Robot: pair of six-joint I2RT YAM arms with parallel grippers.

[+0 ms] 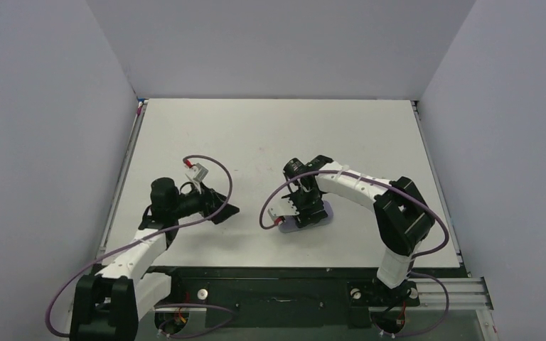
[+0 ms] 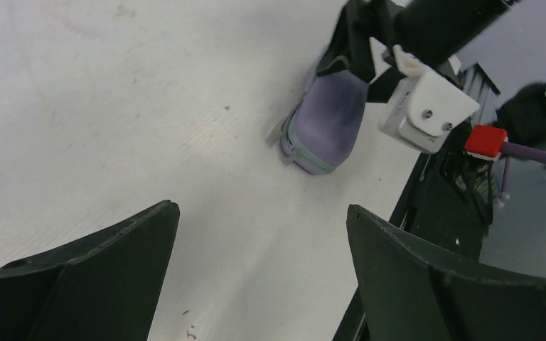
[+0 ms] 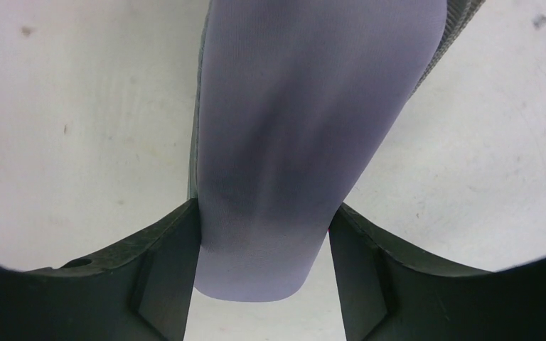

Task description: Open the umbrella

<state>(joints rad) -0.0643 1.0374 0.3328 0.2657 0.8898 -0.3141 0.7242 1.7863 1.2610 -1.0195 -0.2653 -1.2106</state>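
Grey walls box in a white counter [image 1: 256,135], and the only lilac thing on it is a flat, zip-edged pouch [image 3: 306,106] near the front edge, right of centre. No black shaft, handle or canopy of the umbrella shows in any view; whether it sits inside that pouch cannot be told from here. The right pincer [image 3: 264,207] is closed down onto the pouch, its two dark fingers pressing the fabric from either side. From the left wrist view the gripped end sits raised while the far end rests on the counter. The left pincer [image 2: 261,208] is spread wide with nothing between its fingers, low over the counter and aimed at the pouch from the left, some way off. The right arm bends at its elbow and reaches its forearm leftward, wrist turned down over the pouch; the left arm stretches low and forward from its base. The step in hand looks like steadying the pouch so it can be opened (a judgement, not something seen). To do that well, the right pincer should hold firmly without crumpling the fabric over the zip, keeping the zipped edge turned toward the left arm. The left pincer should narrow before it arrives and take the zip pull or edge, not the loose cloth, which would slip.
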